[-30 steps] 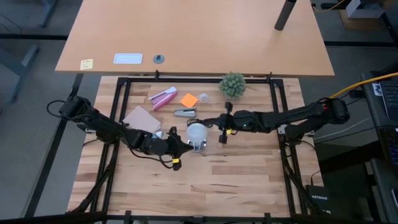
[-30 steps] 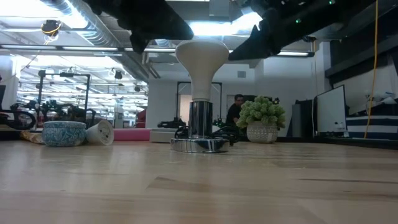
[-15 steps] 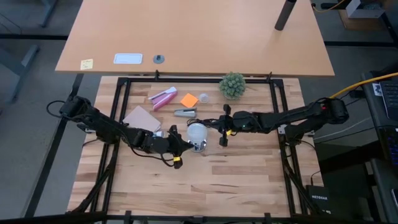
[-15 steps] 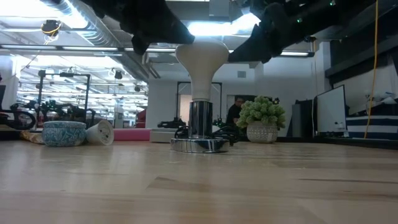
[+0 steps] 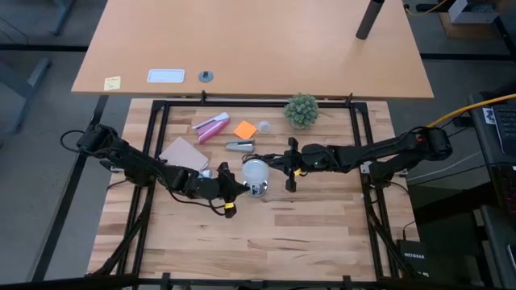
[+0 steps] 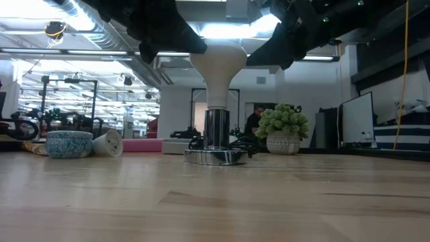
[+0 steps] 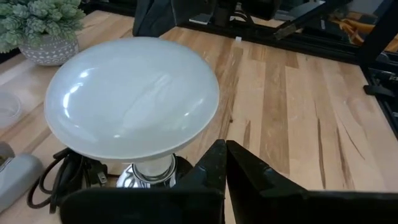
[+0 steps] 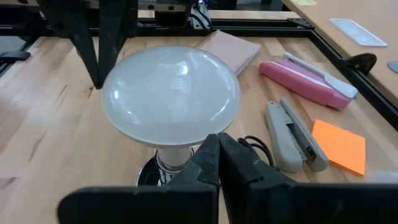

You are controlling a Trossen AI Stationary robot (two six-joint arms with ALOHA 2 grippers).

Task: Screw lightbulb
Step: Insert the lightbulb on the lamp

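The white frosted lightbulb [image 5: 255, 171] stands upright, its base in the shiny round metal socket [image 6: 216, 156] on the middle of the table. My left gripper [image 7: 224, 149] is shut, with its tips at the dome's rim on the near-left side. My right gripper [image 8: 217, 140] is also shut. It comes from the table's right, and its tips sit just under the dome's rim on that side. In the low view both dark grippers meet the dome's [image 6: 217, 60] two edges from above. My left gripper has its shut fingertips [image 7: 214, 155] right at the dome's rim [image 7: 208, 124], slanting down from the table's near-left side; I cannot tell whether they touch it. My right gripper has its shut fingertips [image 8: 211, 146] at the dome's underside edge [image 8: 186, 142], slanting down from the table's right side; I cannot tell whether they touch it.
Behind the bulb lie a grey stapler [image 5: 240, 147], an orange note [image 5: 245, 129], a pink item [image 5: 211, 126] and a brown notebook [image 5: 184, 153]. A green plant ball [image 5: 301, 109] stands at the far right. The socket's black cord [image 7: 68, 174] coils beside it. Bare wood lies toward the near edge.
My right gripper has rolled a little about its own axis, staying in place beside the bulb. The bulb has stayed upright in the socket.
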